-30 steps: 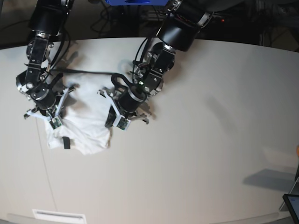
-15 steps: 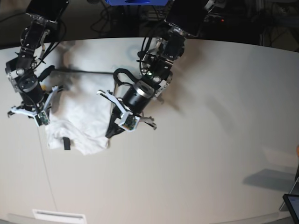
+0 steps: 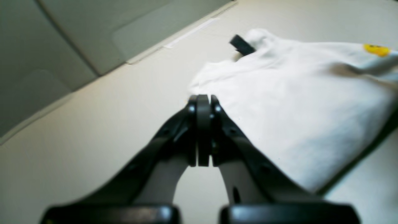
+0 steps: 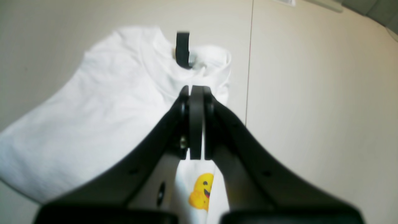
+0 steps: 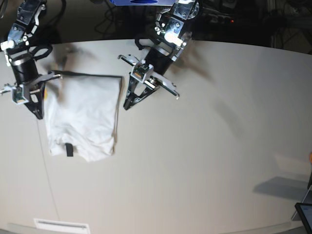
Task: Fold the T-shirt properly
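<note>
While raised clear of the cloth, both arms: angled down toward the table (image 5: 219,146), fingertips lowest.
Right arm pose: at the left of the base view, wrist tilted down and slightly inward, tips just beside the shirt's upper left edge.
Right gripper (image 5: 38,113): jaws clenched together, nothing between them.
Ahead of the right jaws: T-shirt (image 4: 93,109), with its black collar tag (image 4: 182,49) just beyond the tips and a yellow smiley print (image 4: 202,191) beneath the fingers.
T-shirt (image 5: 83,117): folded into a rough rectangle, flat on the table, plain white side up, between the two grippers.
Left arm pose: reaching from the top centre, forearm slanted down and leftward, tips just past the shirt's right edge.
Left gripper (image 5: 127,105): jaws pressed shut, empty.
Right of the left jaws: T-shirt (image 3: 295,105), tag (image 3: 241,45) at its far end.
</note>
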Motion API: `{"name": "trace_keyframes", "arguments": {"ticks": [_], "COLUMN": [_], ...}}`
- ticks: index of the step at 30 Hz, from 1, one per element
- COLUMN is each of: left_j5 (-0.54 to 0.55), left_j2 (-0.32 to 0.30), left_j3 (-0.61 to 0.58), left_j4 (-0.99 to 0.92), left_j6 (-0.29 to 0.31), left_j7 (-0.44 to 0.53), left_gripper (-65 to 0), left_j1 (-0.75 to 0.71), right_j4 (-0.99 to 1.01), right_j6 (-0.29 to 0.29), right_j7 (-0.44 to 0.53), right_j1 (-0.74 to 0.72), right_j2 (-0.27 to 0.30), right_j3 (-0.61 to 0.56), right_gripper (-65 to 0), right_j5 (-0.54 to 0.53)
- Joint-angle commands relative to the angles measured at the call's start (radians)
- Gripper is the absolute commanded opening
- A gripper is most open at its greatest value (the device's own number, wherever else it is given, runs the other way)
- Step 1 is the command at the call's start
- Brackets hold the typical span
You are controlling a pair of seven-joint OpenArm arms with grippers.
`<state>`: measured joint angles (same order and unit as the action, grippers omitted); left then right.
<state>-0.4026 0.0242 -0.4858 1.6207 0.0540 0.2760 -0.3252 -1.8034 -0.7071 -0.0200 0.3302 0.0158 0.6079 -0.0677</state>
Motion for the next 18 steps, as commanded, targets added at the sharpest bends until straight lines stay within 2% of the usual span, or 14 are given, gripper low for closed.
{"name": "trace_keyframes", "arguments": {"ticks": [1, 3, 7, 12, 18], "left_j5": [0.003, -0.002, -0.002, 0.003, -0.002], "left_j2": [-0.002, -0.022, -0.068, -0.163, -0.172], "left_j3": [0.009, 0.032, 0.042, 0.085, 0.272], "left_j4": [0.022, 0.034, 0.043, 0.043, 0.036], "left_j6": [-0.036, -0.065, -0.065, -0.065, -0.065], "left_j7": [0.072, 0.144, 0.211, 0.282, 0.412], "left_gripper": [-65.0, -65.0, -65.0, -65.0, -65.0], "left_j1": [-0.018, -0.051, -0.124, -0.243, -0.401], "right_j4": [-0.006, 0.02, 0.073, 0.11, 0.152], "right_j6": [0.009, 0.009, 0.009, 0.009, 0.009], "right_j7": [0.062, 0.145, 0.256, 0.262, 0.262], "right_j1": [0.019, 0.054, 0.114, 0.223, 0.318], "right_j2": [0.011, 0.011, 0.011, 0.011, 0.009], "right_j3": [0.024, 0.062, 0.148, 0.225, 0.284], "right_gripper": [-65.0, -65.0, -65.0, -65.0, -65.0], "right_j5": [-0.047, -0.106, -0.137, -0.139, -0.139]}}
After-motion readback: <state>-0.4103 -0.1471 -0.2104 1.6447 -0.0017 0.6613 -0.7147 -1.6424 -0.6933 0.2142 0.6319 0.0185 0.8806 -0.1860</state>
